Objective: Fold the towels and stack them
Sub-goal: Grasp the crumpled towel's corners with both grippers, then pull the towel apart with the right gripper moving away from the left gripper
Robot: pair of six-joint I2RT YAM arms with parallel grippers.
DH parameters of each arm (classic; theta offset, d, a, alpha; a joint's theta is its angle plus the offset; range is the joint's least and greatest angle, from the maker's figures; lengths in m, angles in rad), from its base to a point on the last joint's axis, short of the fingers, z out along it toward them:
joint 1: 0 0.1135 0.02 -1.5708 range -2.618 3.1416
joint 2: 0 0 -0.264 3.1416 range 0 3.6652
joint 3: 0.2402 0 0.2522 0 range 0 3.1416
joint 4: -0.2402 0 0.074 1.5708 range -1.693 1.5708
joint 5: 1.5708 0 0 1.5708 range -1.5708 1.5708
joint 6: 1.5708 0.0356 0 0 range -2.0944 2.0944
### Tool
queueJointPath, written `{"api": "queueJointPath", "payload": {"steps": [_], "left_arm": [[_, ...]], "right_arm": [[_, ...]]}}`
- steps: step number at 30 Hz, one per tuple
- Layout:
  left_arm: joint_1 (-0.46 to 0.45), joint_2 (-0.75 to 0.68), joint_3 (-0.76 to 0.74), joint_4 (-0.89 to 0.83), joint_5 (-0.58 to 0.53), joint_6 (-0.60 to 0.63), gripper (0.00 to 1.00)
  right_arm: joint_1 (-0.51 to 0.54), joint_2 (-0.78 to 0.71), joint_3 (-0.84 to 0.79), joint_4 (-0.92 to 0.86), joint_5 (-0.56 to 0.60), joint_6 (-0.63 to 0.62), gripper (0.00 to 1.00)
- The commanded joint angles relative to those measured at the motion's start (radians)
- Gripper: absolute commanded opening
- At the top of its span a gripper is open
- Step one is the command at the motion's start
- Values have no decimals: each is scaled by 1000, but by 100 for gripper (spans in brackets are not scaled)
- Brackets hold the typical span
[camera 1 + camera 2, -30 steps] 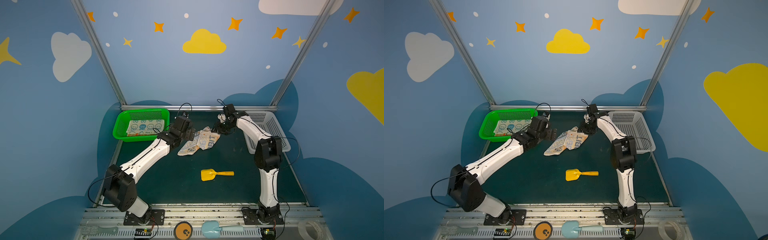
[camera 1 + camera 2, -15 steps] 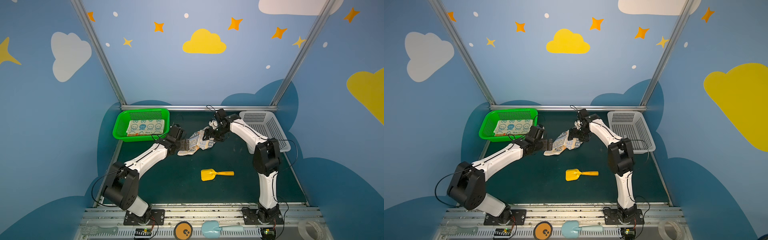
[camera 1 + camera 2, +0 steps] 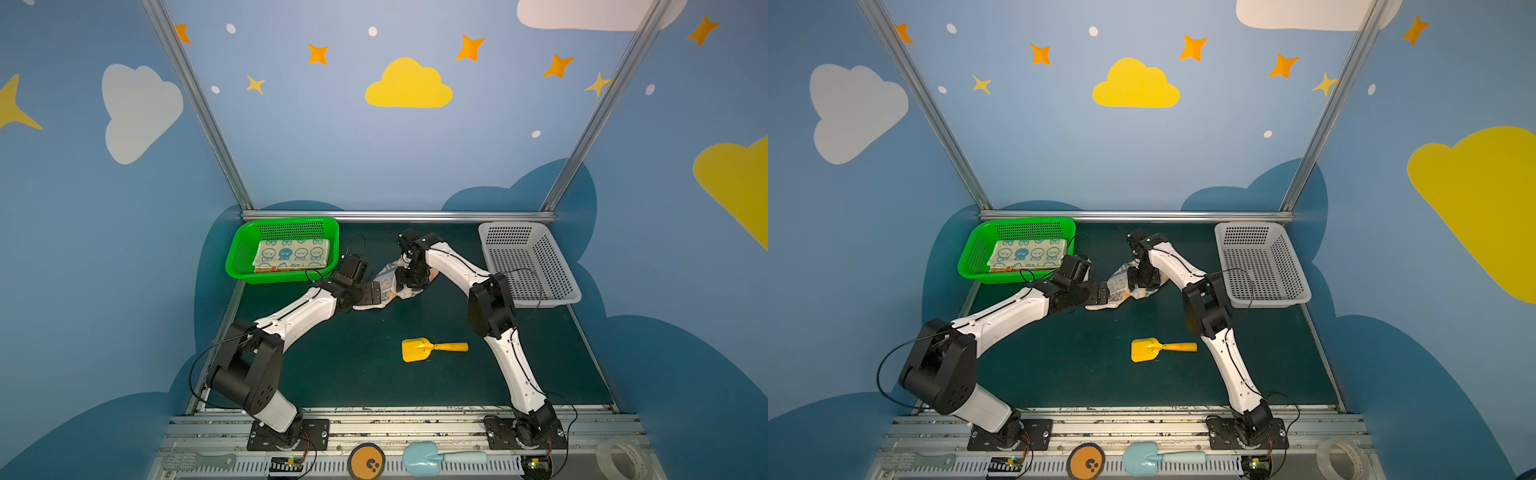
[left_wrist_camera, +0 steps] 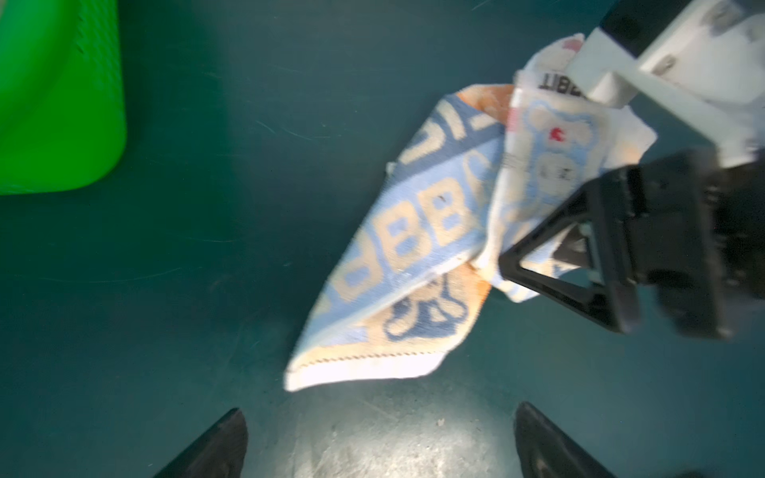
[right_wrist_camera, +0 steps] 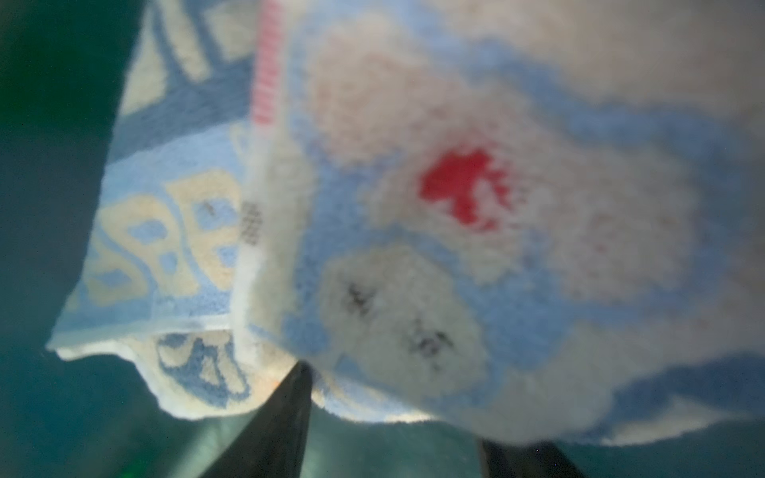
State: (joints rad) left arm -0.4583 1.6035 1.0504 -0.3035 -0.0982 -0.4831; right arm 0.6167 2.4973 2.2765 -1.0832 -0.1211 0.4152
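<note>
- The lettered towel (image 3: 388, 286) lies crumpled toward the back middle of the table (image 3: 332, 374), loosely doubled over itself between the two arms.
- It looks like thin terry cloth: light, limp, not slippery, with nothing to break. It would likely sag from any single pinch. I judge the hemmed corners the best hold, one for each arm, so it can be drawn flat before folding.
- In the left wrist view the block letters (image 4: 418, 231) show two clear Bs side by side, and the rest run into the folds.
- Some small black print (image 4: 554, 85) near the cloth's edge is partly hidden by the right arm.
- A pink strip (image 5: 265, 62) along a hem is too blurred to read, and I see no brand.
- The right gripper (image 3: 409, 280) stands down on the far part of the towel. Cloth drapes over its fingers (image 5: 285, 418), and I cannot tell whether they pinch it or merely rest around it.
- The left gripper (image 4: 381, 451) sits low, just beside a hemmed corner. Its fingers (image 4: 223, 447) are spread wide with nothing between them.
- The green basket (image 3: 235, 259) at the back left holds the face towel (image 3: 291, 253) folded flat. The edge of the orange towel (image 3: 266, 269) shows beneath it. By my judgement only the lettered one is left to fold.
- Farther out are a grey basket (image 3: 552, 266) at the back right and a yellow toy shovel (image 3: 419, 349), well apart from the cloth.
</note>
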Motion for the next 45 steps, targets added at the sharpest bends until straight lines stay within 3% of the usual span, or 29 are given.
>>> {"api": "queueJointPath", "payload": {"steps": [1, 5, 7, 12, 20, 27, 28, 29, 31, 33, 35, 41, 45], "left_arm": [[3, 81, 30, 33, 100, -39, 99], [10, 201, 99, 79, 187, -87, 100], [22, 268, 144, 98, 236, -106, 99], [51, 419, 254, 92, 306, -137, 99], [64, 468, 238, 64, 275, -109, 99], [75, 445, 186, 48, 242, -74, 99], [76, 438, 178, 48, 239, -71, 99], [76, 433, 172, 49, 238, -67, 99], [77, 428, 173, 38, 239, -58, 99], [77, 418, 174, 29, 232, -49, 99], [81, 409, 174, 20, 226, -39, 99], [107, 371, 178, -5, 223, -20, 99], [117, 336, 200, -39, 182, 11, 99]], "right_arm": [[-10, -1, 41, -90, 49, 19, 36], [-30, -81, -23, -47, 14, 20, 8], [-44, -115, -44, -35, -22, 17, 0], [-76, -202, -63, -47, -79, -4, 0], [-228, -393, -173, -4, -165, -45, 0], [-419, -310, -151, -20, -143, -77, 0], [-437, -285, -127, -27, -157, -89, 1], [-451, -261, -98, -44, -183, -97, 11], [-460, -242, -67, -72, -208, -96, 21], [-452, -278, -107, -42, -214, -92, 45], [-436, -320, -153, -17, -202, -93, 62], [-377, -425, -289, 0, -149, -101, 84], [-353, -385, -289, -15, -101, -105, 85]]}}
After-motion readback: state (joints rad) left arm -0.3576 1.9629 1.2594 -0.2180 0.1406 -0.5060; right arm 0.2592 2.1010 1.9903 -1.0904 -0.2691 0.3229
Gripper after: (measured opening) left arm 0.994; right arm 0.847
